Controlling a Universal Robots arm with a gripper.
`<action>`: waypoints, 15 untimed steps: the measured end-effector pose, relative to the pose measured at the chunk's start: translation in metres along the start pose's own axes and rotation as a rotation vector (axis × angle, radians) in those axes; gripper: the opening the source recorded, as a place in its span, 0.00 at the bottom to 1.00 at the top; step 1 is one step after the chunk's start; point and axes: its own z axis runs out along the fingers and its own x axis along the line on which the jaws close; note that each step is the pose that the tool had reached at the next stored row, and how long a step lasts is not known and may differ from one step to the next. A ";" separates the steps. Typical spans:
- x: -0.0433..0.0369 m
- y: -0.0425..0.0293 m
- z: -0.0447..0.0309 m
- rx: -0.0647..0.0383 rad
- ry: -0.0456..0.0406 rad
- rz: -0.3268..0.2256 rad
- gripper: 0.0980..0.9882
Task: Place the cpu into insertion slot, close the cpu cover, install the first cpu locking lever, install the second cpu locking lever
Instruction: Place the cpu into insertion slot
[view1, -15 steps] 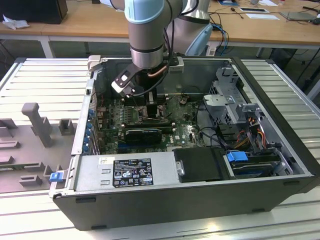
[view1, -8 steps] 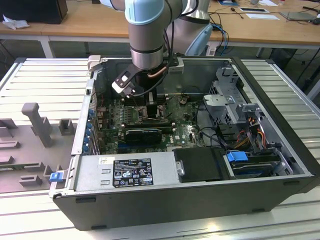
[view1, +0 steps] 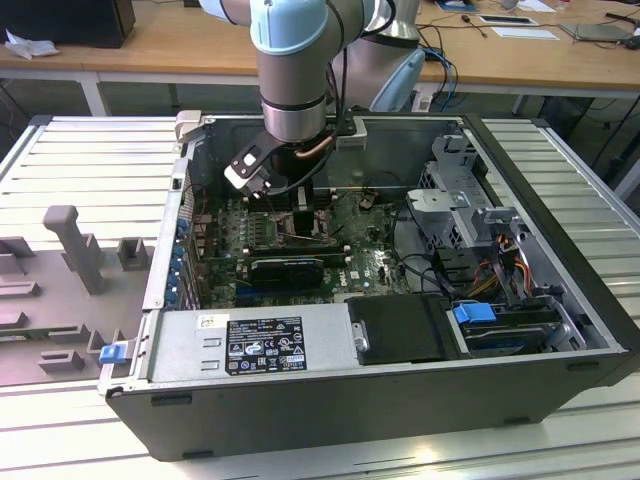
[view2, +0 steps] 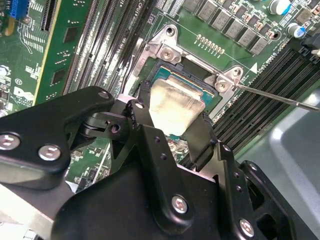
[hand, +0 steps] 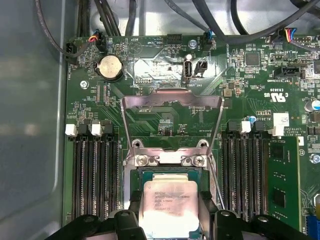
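I judge the first step is in hand. The end effector grips two opposite edges of the cpu, flat and metal side up, over the insertion slot. The cpu is square, its sides parallel to the slot's. Seating needs a level descent. The cpu cover stands open.

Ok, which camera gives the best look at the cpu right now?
The first wrist view: the cpu faces the camera squarely over the insertion slot. The second wrist view shows it at a slant, pinched by the gripper. In the exterior view the arm hides it.
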 end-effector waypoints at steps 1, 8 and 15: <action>0.0000 0.0000 0.0000 0.000 0.0001 0.000 0.48; 0.0001 0.0004 -0.0043 0.000 0.0007 0.000 0.57; 0.0004 0.0016 -0.0166 0.005 0.0007 0.000 0.20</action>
